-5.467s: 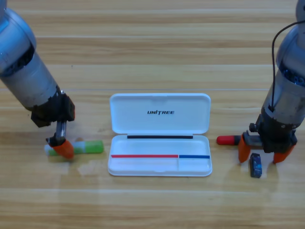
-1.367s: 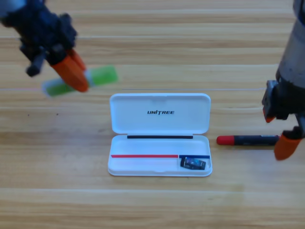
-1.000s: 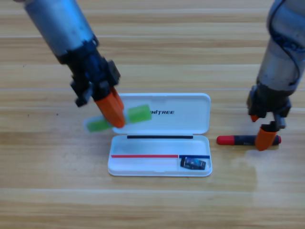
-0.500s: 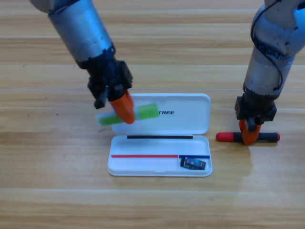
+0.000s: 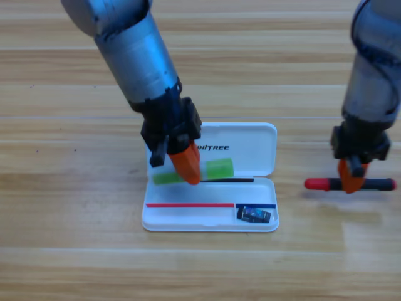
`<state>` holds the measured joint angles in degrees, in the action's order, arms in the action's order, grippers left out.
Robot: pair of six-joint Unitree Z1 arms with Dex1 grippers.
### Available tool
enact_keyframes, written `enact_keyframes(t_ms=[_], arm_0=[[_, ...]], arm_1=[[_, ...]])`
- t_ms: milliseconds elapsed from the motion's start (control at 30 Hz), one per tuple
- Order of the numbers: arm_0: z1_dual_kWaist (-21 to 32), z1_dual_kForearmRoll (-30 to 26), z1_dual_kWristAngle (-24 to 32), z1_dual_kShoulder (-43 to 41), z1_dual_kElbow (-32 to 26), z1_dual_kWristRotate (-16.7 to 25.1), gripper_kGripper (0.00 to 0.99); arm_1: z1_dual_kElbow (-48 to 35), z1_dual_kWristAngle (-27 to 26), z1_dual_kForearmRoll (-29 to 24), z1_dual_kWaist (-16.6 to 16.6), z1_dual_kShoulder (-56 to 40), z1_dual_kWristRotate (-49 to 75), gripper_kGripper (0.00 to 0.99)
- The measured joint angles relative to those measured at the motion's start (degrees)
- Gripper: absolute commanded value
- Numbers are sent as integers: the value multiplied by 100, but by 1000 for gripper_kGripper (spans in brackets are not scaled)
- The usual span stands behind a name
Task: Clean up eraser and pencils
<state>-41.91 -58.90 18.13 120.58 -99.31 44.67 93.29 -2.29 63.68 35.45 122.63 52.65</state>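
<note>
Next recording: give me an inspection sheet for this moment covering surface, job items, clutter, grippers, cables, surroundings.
Surface: wooden table.
Job items: eraser lies in the lower right compartment of the open white case; green stick held over the case's hinge area; red and black marker right of the case.
Clutter: nothing seen.
Grippers: left gripper shut on the green stick above the case; right gripper at the marker's middle, grip not visible.
Cables: black cable along the right arm.
Surroundings: nothing seen beyond the table.
</note>
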Motion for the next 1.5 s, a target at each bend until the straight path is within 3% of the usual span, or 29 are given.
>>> enact_keyframes(t_ms=[233,533,1500], arm_0=[[-37,194,-57,125,249,-2,0],[-39,410,-93,147,493,6,0],[-39,638,-101,267,672,6,0]], arm_1=[[5,-20,501,184,-951,-139,0],[5,-92,583,567,-1290,-328,0],[46,-170,583,688,-1290,-358,0]])
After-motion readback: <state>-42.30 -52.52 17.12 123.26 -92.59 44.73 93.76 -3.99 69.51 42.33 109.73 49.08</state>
